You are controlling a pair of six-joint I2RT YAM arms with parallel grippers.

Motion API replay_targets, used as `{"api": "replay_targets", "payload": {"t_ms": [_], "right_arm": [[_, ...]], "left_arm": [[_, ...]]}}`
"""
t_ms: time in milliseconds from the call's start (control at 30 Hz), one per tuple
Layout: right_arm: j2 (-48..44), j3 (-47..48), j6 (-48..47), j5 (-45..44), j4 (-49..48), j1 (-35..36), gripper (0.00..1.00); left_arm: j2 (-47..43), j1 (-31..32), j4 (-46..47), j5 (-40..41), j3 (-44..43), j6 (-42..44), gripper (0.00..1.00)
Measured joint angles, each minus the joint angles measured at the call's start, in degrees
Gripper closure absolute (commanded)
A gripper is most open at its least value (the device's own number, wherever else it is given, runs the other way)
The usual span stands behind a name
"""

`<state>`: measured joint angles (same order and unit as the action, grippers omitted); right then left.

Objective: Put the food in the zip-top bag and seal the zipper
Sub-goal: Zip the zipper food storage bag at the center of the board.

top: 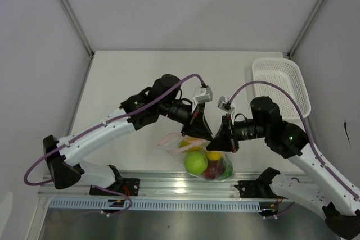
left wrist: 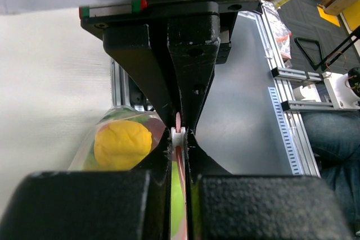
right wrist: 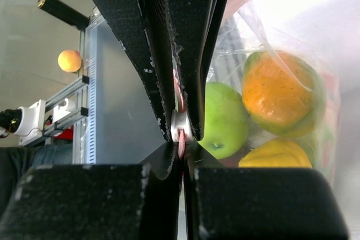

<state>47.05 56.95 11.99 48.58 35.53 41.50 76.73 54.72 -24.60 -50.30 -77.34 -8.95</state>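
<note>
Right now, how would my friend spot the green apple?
Look at the white table's near edge, where a clear bag holds toy fruit. The green apple is the biggest round one, on the left from above, plain light green beside a red apple and yellow fruit.

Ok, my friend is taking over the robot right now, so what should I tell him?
Left hand: shut on the zipper.
Right hand: shut on the zipper too, tip to tip with the left one.
Zip-top bag: under both hands, by the near table edge, with the food inside.
Done: food is bagged.
Left: finish sealing. How much of the zipper is closed cannot be seen.
</note>
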Motion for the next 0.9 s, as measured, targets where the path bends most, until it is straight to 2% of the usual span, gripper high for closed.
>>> {"api": "replay_targets", "payload": {"t_ms": [433, 567, 667, 700, 733, 767, 833, 900], "right_arm": [[-12.28, -2.97, 5.53, -13.88, -2.91, -3.21, 1.00], [-13.84, -2.99, 6.69, -15.02, -4.61, -4.55, 1.00], [-13.03, -3.04, 6.71, -12.02, -5.51, -4.81, 0.99], [-11.89, -3.04, 6.23, -9.92, -5.49, -4.83, 0.90], [-10.49, -3.04, 5.88, -8.24, -5.38, -4.83, 0.62], [-8.50, -3.02, 5.35, -6.60, -5.03, -4.81, 0.54], [-6.03, -3.02, 3.91, -4.81, -4.52, -4.83, 0.46], [-3.82, -2.99, 2.82, -3.45, -3.69, -4.83, 0.45]], "left_arm": [[-1.33, -0.83, 1.29, 2.34, 2.08, 0.04, 0.99], [-2.62, -1.55, -0.70, 2.45, 4.66, 0.24, 0.99], [-2.93, -1.66, -1.99, 2.25, 5.27, 0.44, 0.99], [-2.93, -1.66, -2.12, 2.12, 5.27, 0.44, 0.99], [-2.93, -1.66, -2.19, 2.01, 5.27, 0.44, 1.00], [-2.91, -1.66, -2.19, 1.86, 5.22, 0.44, 0.99], [-2.91, -1.66, -2.38, 1.51, 5.01, 0.44, 0.99], [-2.91, -1.66, -2.62, 1.27, 4.57, 0.42, 1.00]]}}
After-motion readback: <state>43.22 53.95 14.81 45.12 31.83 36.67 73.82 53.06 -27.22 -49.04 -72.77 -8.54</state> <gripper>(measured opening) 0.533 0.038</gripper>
